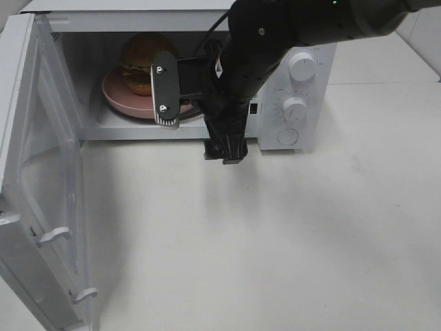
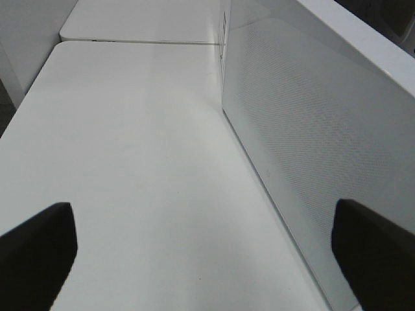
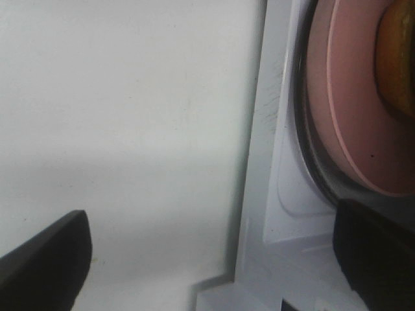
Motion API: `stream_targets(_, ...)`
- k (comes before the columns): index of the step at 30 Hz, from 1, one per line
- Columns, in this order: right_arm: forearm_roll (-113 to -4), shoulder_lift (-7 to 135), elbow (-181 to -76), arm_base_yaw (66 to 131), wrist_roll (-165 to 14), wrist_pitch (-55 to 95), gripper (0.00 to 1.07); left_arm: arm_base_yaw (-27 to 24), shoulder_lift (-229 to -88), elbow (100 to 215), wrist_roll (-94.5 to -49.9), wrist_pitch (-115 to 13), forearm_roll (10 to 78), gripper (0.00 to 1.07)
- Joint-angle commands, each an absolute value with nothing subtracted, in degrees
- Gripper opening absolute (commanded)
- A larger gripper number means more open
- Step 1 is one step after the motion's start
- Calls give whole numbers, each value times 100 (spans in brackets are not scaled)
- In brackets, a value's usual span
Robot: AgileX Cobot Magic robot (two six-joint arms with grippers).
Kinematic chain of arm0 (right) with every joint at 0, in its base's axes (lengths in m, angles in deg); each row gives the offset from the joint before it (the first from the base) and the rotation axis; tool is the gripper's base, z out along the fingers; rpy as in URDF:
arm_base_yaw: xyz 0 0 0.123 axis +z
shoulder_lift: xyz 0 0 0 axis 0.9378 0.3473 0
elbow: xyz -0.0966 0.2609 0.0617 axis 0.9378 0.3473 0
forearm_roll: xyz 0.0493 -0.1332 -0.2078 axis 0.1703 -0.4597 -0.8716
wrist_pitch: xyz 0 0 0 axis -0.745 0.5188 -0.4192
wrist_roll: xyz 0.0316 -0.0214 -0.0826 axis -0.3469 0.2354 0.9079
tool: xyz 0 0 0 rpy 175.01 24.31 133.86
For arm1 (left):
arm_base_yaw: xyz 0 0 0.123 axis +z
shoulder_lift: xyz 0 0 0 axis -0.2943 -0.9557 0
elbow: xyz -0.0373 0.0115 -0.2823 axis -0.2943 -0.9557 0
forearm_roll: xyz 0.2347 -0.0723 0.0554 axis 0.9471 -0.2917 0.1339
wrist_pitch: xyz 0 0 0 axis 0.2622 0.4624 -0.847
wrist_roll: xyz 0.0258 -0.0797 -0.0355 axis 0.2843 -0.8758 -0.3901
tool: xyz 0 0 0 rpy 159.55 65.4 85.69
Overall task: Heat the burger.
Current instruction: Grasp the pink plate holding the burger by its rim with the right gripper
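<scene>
The burger [image 1: 141,58] sits on a pink plate [image 1: 118,96] inside the open microwave [image 1: 272,134]. My right gripper [image 1: 194,118] hangs open at the oven's mouth, just in front of the plate, holding nothing. In the right wrist view, one finger is over the table and the other over the oven floor beside the plate [image 3: 350,110]. Only an edge of the burger [image 3: 399,58] shows there. My left gripper [image 2: 207,259] is open and empty over bare table, next to a white perforated panel [image 2: 311,142] of the microwave. It does not show in the exterior high view.
The microwave door [image 1: 41,172] stands swung wide open at the left, reaching toward the table's front. Two knobs [image 1: 296,86] are on the control panel at the right. The white table [image 1: 289,234] stretches in front of the oven.
</scene>
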State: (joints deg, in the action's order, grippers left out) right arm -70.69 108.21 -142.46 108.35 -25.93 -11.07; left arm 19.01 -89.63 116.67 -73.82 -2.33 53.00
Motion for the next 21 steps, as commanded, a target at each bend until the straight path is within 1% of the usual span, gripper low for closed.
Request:
stream_targets(1, -7080, 10936, -14406, 10847, -2661, -1056, 96, 1907, -8911, 11661, -7371, -262, 5277, 102)
stream_targets(4, -7080, 11211, -14767, 10847, -2661, -1067, 96, 1907, -8911, 11661, -7371, -262, 5277, 102)
stream_targets(14, -7080, 11778, -15357, 10847, -2661, -1050, 94, 1907, -8911, 11661, -7371, -262, 5277, 102)
stream_targets(16, -7080, 12030, -15632, 10847, -2661, -1084, 93, 1907, -8911, 11661, -7371, -262, 5277, 102)
stream_targets(19, -7080, 12093, -15689, 10847, -2661, -1084, 93, 1907, -8911, 11661, -7371, -262, 5277, 102)
stream_targets(21, -7080, 12340, -15999, 10847, -2633, -1096, 93, 1907, -8911, 11661, -7371, -262, 5277, 102)
